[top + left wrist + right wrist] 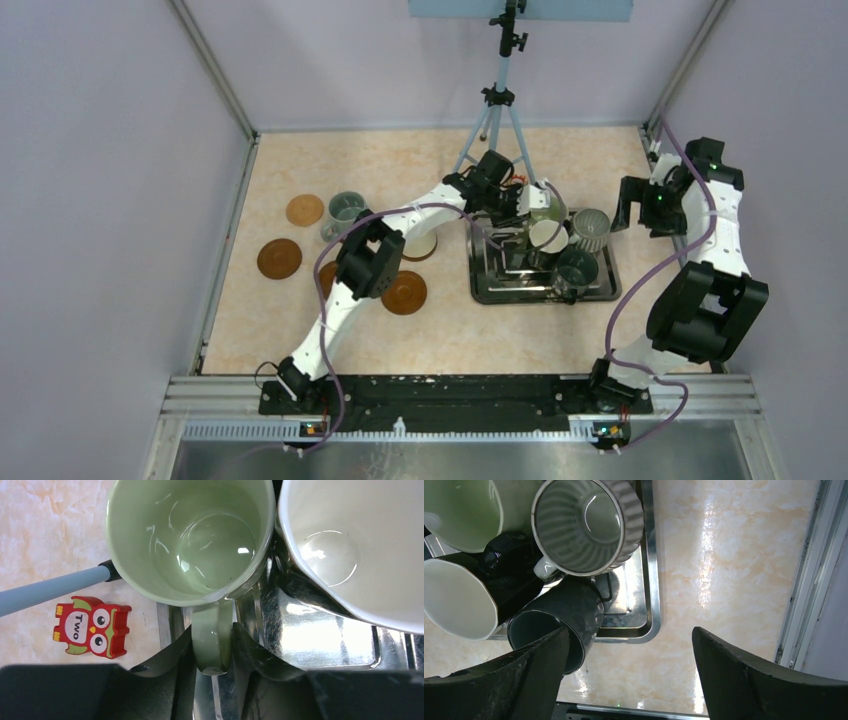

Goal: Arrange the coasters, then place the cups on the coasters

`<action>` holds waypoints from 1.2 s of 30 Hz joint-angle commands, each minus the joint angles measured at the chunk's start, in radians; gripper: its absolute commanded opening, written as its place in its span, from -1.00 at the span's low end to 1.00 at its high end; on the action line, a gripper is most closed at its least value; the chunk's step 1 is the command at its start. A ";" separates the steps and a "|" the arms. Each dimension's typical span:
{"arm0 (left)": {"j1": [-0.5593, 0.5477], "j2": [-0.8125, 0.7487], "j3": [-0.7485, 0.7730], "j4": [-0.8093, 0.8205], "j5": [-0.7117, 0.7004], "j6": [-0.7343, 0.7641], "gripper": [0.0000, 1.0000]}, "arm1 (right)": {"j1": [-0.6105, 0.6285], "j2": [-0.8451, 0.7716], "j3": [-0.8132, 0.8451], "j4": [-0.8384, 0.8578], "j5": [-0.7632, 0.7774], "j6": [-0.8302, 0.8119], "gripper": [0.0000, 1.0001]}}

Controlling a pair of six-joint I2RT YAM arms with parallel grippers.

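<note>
From the top view I see the left gripper (pixel 515 203) reached across to the middle of the far edge of the steel tray (pixel 480 285), at the pale green mug (pixel 547 200); from this height I cannot tell how its jaws stand. The white mug (pixel 548 237), ribbed grey mug (pixel 591 228) and dark teal mug (pixel 577 268) crowd the same tray. The right gripper (pixel 640 205) hangs just beyond the tray's right side, touching nothing. Three coasters (pixel 279 258) lie bare on the left part of the table, with others partly hidden under the left arm. A grey-blue mug (pixel 345 210) stands just beside the farthest one, and a tripod (pixel 497 110) stands behind the tray.

The left wrist view settles what the top one could not. The left gripper (pixel 212 637) has its two fingers (pixel 175 655) pressed to either side of the handle of the pale green mug (pixel 190 535), clenched on it. The mug stands upright on the tray (pixel 310 640), its rim just beside the white mug (pixel 350 545). Only here do I see a red owl figure (pixel 92 626) on the table, near a tripod leg (pixel 50 587).

The right wrist view shows the right gripper (pixel 629 675) released, jaws spread wide with bare table between them; one finger (pixel 524 675) sits near the dark teal mug (pixel 559 625), which stands below the upright ribbed grey mug (pixel 586 527).
</note>
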 commanded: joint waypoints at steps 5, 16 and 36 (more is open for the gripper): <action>-0.001 -0.073 -0.034 0.036 -0.016 -0.092 -0.58 | -0.011 -0.007 0.055 0.012 -0.010 -0.013 0.82; 0.016 -0.251 -0.267 0.085 -0.067 -0.206 -1.00 | -0.011 0.010 0.061 0.012 -0.030 -0.011 0.81; 0.086 -0.585 -0.535 0.267 -0.006 -0.426 -1.00 | -0.012 0.056 0.073 0.025 -0.059 -0.005 0.78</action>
